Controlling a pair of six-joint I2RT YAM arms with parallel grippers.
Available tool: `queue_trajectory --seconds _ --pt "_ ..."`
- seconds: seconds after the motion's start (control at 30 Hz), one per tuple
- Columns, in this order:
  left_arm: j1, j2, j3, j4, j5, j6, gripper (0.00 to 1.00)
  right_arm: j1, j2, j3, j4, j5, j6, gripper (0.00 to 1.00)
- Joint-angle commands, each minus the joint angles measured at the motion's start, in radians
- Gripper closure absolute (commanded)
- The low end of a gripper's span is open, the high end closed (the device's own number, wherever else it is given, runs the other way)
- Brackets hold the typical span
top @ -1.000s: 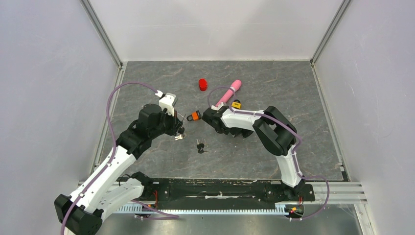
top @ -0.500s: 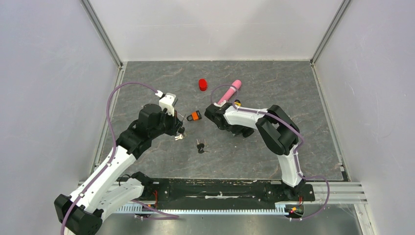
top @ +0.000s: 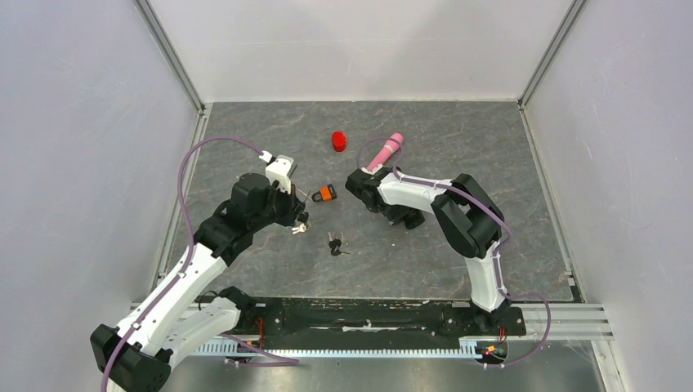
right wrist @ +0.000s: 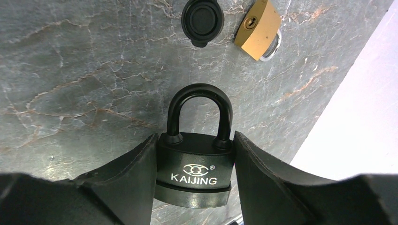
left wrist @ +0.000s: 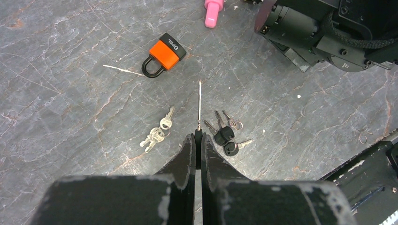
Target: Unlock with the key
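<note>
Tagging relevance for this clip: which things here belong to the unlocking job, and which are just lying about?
In the job: black padlock in the right end effector; key in the left end effector.

Lying about: orange padlock, brass padlock, silver keys, black-headed keys, red cap, pink tube, black cap.

The top camera looks down from high at the near edge on the whole table [top: 531,212]. The left wrist camera looks forward and down along its fingers [left wrist: 187,154] and pinched key [left wrist: 199,101] from mid height; with the top view it shares the orange lock [left wrist: 164,51], loose keys [left wrist: 224,136], pink tube [left wrist: 213,5] and right arm [left wrist: 324,28]. The right wrist camera faces down, close on the black lock [right wrist: 195,173], brass lock [right wrist: 257,29] beyond
</note>
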Motion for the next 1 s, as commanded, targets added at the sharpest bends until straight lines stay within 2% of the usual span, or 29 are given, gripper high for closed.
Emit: queue_trajectory --seconds 0.0,0.2,0.5,0.7,0.83,0.97 --pt "0.008 -0.018 0.009 0.019 0.02 0.033 0.98 -0.012 0.024 -0.014 0.109 -0.173 0.082 0.52" --pt "0.008 -0.016 0.01 0.019 0.03 0.034 0.98 -0.025 0.021 -0.025 0.124 -0.209 0.089 0.39" --pt "0.007 -0.016 0.008 0.024 0.05 0.039 0.98 -0.043 -0.039 -0.063 0.159 -0.24 0.113 0.26" --pt "0.005 -0.013 0.001 0.055 0.118 0.044 0.98 -0.045 -0.21 -0.088 0.225 -0.286 0.123 0.2" --pt "-0.019 0.0 0.008 0.066 0.125 0.023 0.98 -0.048 -0.36 -0.15 0.332 -0.356 0.146 0.21" --pt "-0.08 0.019 0.009 0.105 0.097 -0.025 0.98 -0.049 -0.547 -0.286 0.492 -0.454 0.211 0.24"
